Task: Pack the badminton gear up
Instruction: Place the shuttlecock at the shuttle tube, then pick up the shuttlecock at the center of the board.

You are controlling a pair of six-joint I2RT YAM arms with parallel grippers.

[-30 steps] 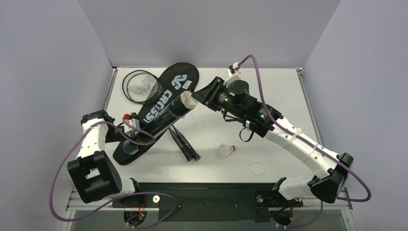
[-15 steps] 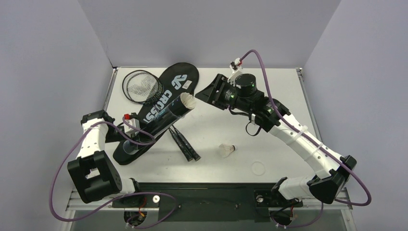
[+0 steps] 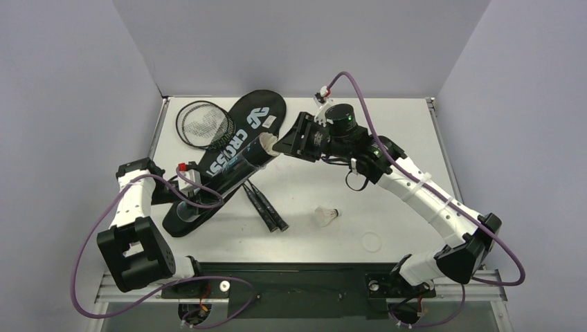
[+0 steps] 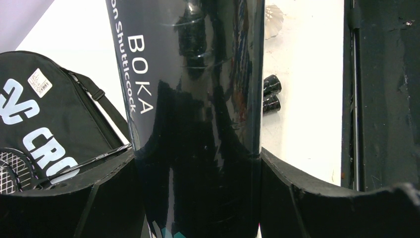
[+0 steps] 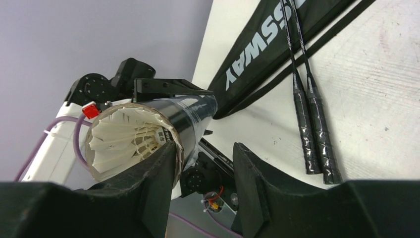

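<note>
Badminton gear (image 3: 239, 138) part-packed | left gripper (image 4: 195, 166) clamped tube (image 4: 198, 99) | right gripper (image 5: 203, 168) was closing, empty, at mouth | seated shuttlecock (image 5: 126, 136) inside | loose shuttlecock (image 3: 327, 215), rackets (image 3: 266, 207) lay unpacked

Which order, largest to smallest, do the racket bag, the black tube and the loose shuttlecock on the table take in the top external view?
1. racket bag: largest, though the tube covers part.
2. black tube: shorter and narrower than the bag.
3. loose shuttlecock: clearly smallest.
</note>
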